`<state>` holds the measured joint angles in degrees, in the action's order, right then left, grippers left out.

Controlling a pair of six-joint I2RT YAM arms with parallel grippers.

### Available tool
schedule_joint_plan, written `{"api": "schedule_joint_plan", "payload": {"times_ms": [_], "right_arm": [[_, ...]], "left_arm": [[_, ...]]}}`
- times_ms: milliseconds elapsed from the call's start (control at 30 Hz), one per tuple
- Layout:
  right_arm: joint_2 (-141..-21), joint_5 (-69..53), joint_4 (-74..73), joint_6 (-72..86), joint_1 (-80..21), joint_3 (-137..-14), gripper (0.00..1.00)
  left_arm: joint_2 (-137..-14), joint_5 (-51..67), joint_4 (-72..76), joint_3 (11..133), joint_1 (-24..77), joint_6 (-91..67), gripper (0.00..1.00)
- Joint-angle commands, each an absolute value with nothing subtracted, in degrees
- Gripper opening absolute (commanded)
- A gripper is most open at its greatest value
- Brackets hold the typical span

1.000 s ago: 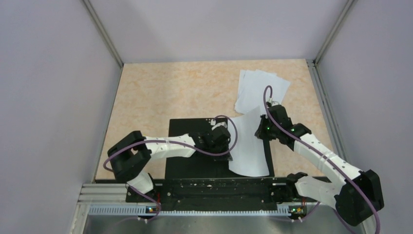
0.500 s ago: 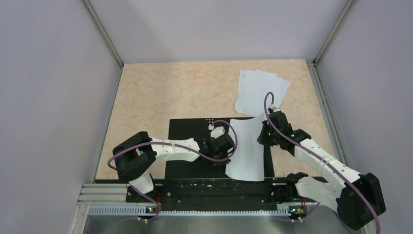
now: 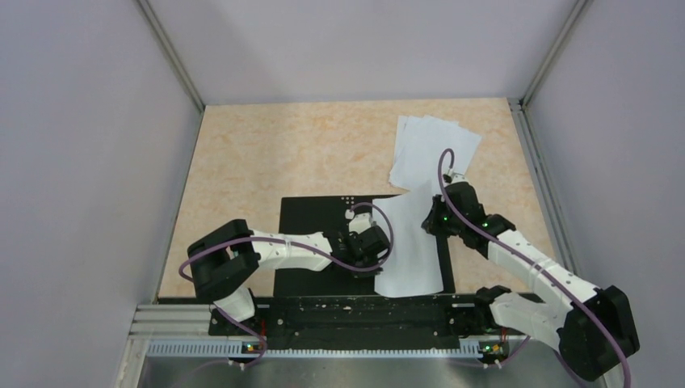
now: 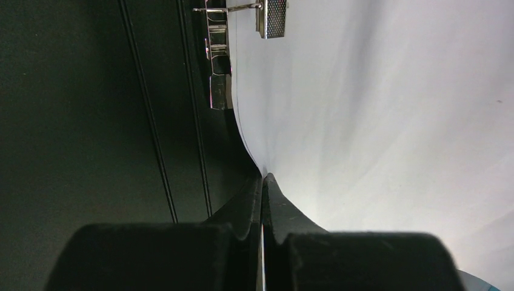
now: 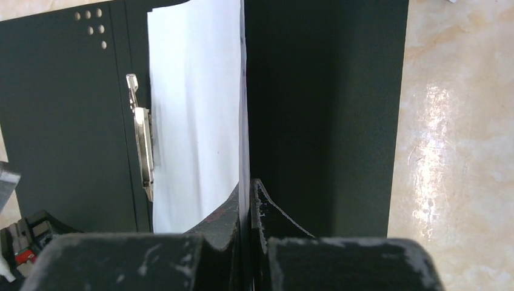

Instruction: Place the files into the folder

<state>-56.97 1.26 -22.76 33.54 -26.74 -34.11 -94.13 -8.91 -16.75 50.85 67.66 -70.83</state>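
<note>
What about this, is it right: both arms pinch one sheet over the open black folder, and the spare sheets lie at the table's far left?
Not quite. The top view shows the spare sheets at the far right of the table, not left. The rest holds: the left arm and right arm both pinch one sheet over the open black folder.

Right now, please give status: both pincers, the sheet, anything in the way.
Shut on one sheet: left pincer, right pincer. Sheet arched above open folder, not flat. Beside its edge, metal clip; other files lie apart.
</note>
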Motion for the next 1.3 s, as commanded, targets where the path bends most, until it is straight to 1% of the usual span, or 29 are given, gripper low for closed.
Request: {"api": "schedule_joint_plan", "payload": {"times_ms": [0, 167, 400, 467, 600, 733, 867, 967, 1200, 1267], "right_arm": [[-59.1, 2.2, -20.3, 32.5, -26.3, -34.5, 0.0], [-62.8, 2.5, -21.0, 30.7, -26.3, -36.0, 0.0], [-65.9, 2.5, -20.7, 29.6, -26.3, -37.4, 0.0], [-66.4, 3.1, -21.2, 29.3, -26.3, -37.8, 0.0], [-66.9, 3.9, -21.4, 28.9, -26.3, -38.0, 0.0], [-67.7, 4.1, -21.5, 28.5, -26.3, -38.3, 0.0], [-68.9, 4.8, -21.2, 28.4, -26.3, -38.2, 0.0], [-69.7, 5.1, -21.5, 28.4, -26.3, -38.6, 0.06], [-68.7, 7.6, -23.7, 28.6, -26.3, -39.4, 0.41], [-68.9, 8.6, -24.5, 28.6, -26.3, -40.0, 0.49]], "left_arm": [[-92.9, -9.5, -17.6, 50.5, 68.2, -71.3, 0.02], [-92.9, -8.9, -18.6, 51.4, 68.2, -70.1, 0.11], [-91.6, -10.1, -24.9, 53.8, 68.2, -67.6, 0.35], [-89.8, -11.8, -27.8, 53.9, 68.1, -67.2, 0.39], [-87.8, -13.9, -31.0, 53.7, 68.0, -66.7, 0.41], [-86.8, -14.1, -31.2, 52.6, 67.2, -66.5, 0.41], [-87.1, -13.6, -30.2, 51.6, 66.2, -65.8, 0.37], [-87.5, -13.0, -29.4, 51.1, 65.1, -65.4, 0.34], [-88.1, -11.6, -27.2, 49.7, 64.0, -64.8, 0.26], [-88.7, -11.3, -26.8, 49.9, 63.7, -64.3, 0.25]]}}
